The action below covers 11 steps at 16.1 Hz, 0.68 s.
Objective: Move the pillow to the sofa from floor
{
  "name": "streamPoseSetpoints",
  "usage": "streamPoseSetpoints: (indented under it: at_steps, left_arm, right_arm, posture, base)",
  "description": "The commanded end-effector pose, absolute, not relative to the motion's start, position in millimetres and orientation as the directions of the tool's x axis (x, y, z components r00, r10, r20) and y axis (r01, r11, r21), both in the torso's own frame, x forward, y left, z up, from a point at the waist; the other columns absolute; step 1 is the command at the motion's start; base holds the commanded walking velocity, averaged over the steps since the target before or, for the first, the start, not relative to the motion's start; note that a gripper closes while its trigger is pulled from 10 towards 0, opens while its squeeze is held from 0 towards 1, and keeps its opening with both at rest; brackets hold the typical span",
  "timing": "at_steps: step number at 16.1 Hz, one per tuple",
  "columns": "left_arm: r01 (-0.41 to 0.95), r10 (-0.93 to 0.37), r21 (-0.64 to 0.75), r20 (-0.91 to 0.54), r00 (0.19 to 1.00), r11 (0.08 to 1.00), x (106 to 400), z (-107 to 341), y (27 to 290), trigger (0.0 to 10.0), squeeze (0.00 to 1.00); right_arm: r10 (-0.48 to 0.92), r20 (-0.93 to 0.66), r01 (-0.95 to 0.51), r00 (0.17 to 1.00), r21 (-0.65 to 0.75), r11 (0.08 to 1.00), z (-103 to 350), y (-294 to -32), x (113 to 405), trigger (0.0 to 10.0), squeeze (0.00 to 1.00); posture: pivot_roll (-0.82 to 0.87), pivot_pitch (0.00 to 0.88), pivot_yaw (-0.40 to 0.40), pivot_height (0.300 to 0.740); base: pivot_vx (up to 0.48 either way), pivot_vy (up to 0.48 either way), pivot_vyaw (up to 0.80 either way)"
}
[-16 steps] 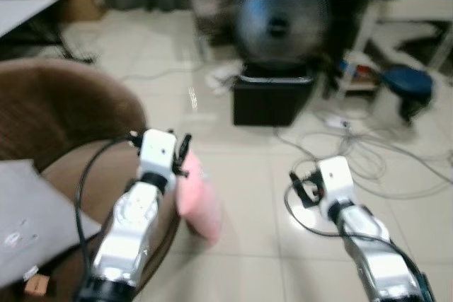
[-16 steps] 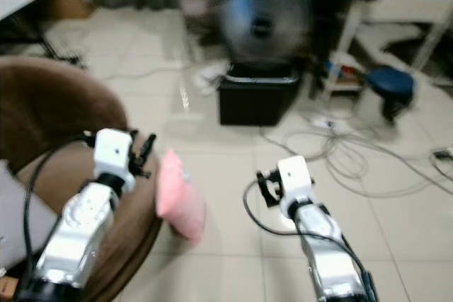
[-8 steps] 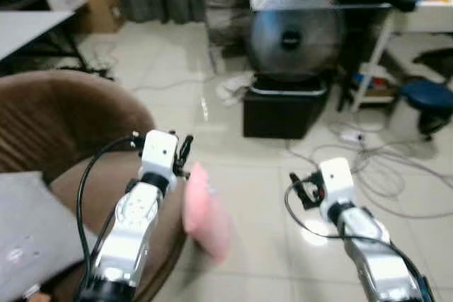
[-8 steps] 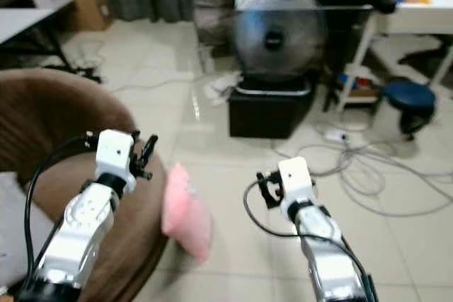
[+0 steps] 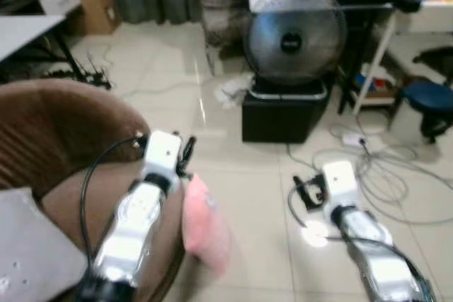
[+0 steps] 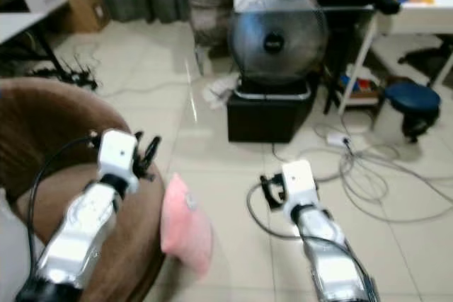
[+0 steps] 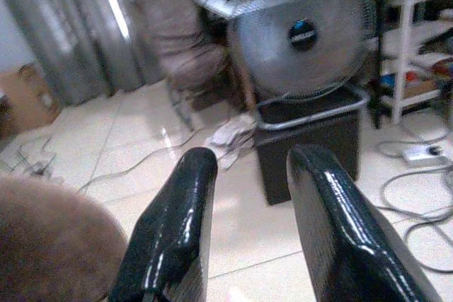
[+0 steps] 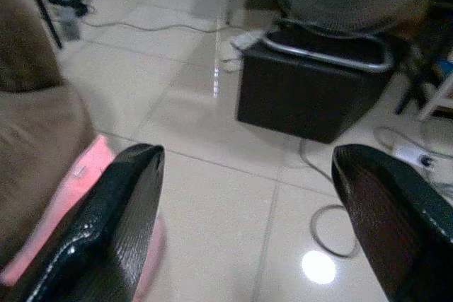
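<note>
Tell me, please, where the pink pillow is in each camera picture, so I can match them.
Left eye view: pink pillow on the floor, leaning against the brown sofa.
Right eye view: same spot.
Left wrist view: I cannot identify it.
Right wrist view: beside the sofa.
Shared landmark: the fan.

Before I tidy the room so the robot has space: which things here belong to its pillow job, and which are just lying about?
Job things:
pink pillow, on the floor against the sofa
brown sofa
left gripper, open, above the sofa edge
right gripper, open, over the floor

Just lying about:
fan on black box
cables
blue stool
</note>
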<state>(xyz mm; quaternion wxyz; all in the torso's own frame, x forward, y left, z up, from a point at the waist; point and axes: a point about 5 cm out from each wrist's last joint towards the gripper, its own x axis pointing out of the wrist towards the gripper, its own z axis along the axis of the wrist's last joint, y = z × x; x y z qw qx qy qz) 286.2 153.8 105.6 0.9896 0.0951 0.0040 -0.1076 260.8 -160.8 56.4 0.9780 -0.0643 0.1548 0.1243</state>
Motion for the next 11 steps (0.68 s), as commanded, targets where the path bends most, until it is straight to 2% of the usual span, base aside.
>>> streamPoseSetpoints:
  at_steps: [1, 10, 11]
  left_arm:
    - [0.211, -0.211, 0.192, -0.021, 0.977, 0.959, 287.6, 107.6, 153.6, 10.0, 0.0]
    - [0.203, -0.203, 0.19, -0.022, 0.979, 0.961, 287.4, 107.2, 154.1, 10.0, 0.0]
    - [0.197, -0.197, 0.19, -0.021, 0.98, 0.962, 287.4, 107.5, 154.6, 10.0, 0.0]
  right_arm:
    - [0.22, -0.314, -0.261, 0.923, -0.095, 0.961, 58.6, -162.2, 261.7, 10.0, 0.0]
    - [0.228, -0.313, -0.269, 0.922, -0.094, 0.959, 59.0, -161.2, 261.2, 10.0, 0.0]
    - [0.228, -0.312, -0.268, 0.923, -0.093, 0.959, 59.0, -161.2, 261.3, 10.0, 0.0]
  posture:
    - [-0.02, 0.0, 0.062, 0.74]
    - [-0.02, 0.0, 0.06, 0.74]
    - [-0.02, 0.0, 0.06, 0.74]
  base:
    - [0.371, 0.0, 0.0]
    - [0.365, 0.0, 0.0]
    - [0.0, 0.0, 0.0]
